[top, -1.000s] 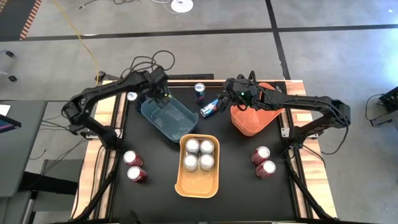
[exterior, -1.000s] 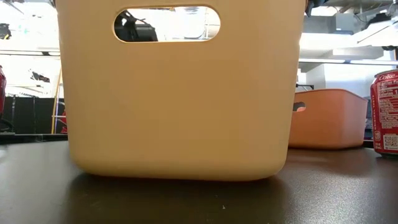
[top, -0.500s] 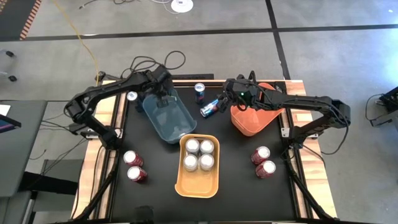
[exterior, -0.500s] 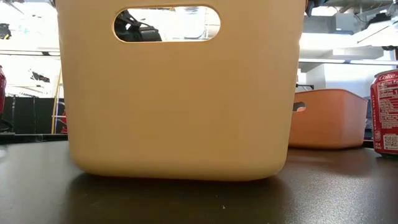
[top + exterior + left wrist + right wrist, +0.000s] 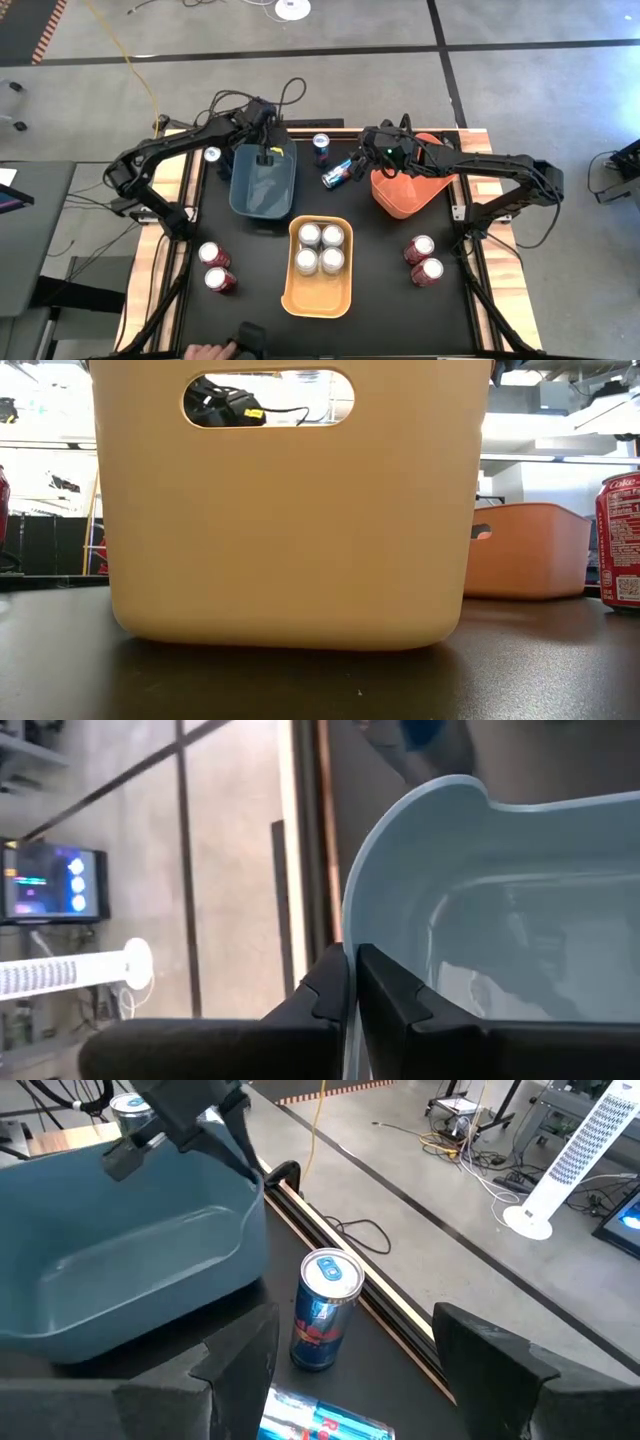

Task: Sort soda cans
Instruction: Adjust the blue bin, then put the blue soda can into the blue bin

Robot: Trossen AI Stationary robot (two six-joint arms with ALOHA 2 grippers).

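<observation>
Leftmost, two red cans [image 5: 215,267] stood upright near the table's front-left edge, touching or nearly so, unsorted. Farther back, two cans [image 5: 212,154] stood by the left rim beside my left arm; their colour I could not tell. My left gripper [image 5: 352,982] was closed on the far rim of the teal bin [image 5: 262,181], fingers [image 5: 392,992] pinching the wall from both sides; holding it there let me swing the bin square to the table, I judged, so it could take the blue cans. That bin looked empty. Centre front, the yellow-orange bin [image 5: 320,293] held four silver-topped cans [image 5: 320,248] packed two by two at its far end, so that colour seemed done. Behind it, between the teal bin and the orange bin [image 5: 403,196], an upright dark blue can [image 5: 325,1310] stood at the table's back edge, and a second blue can [image 5: 337,174] lay on its side just in front of it. My right gripper [image 5: 355,1370] hung spread open above the toppled can, near the orange bin's corner, aimed, I supposed, to pick it next; a can lying down may roll away as the fingers close. Two more red cans [image 5: 423,260] stood at the right front, side by side, well apart from the orange bin they likely belong in. A person's hand [image 5: 208,352] showed at the front edge.
</observation>
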